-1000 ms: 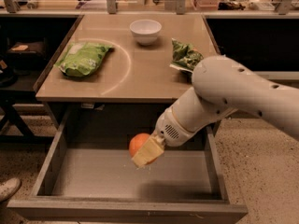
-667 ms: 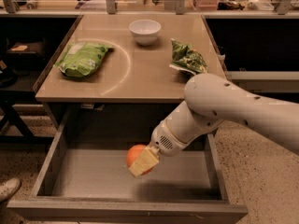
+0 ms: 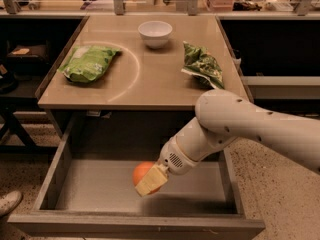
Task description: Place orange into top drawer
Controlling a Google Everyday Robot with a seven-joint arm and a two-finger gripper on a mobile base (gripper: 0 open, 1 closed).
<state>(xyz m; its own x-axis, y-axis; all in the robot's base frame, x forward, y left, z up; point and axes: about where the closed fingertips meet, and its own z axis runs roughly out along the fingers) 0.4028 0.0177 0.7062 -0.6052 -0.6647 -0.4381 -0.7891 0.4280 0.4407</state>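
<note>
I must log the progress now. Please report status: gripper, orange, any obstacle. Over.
Gripper inside the top drawer, shut on the orange. Orange held over the drawer floor, not released. No obstacle seen under it.

White bowl (image 3: pixel 155 33) sat by bench (image 3: pixel 150 81) far edge | green bag (image 3: pixel 89 62) lay left | crumpled bag (image 3: pixel 202 65) lay right edge

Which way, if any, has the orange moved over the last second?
Yes. The orange, held in the tool, has sunk lower into the top drawer and come nearer its front edge, away from the tabletop's edge.
</note>
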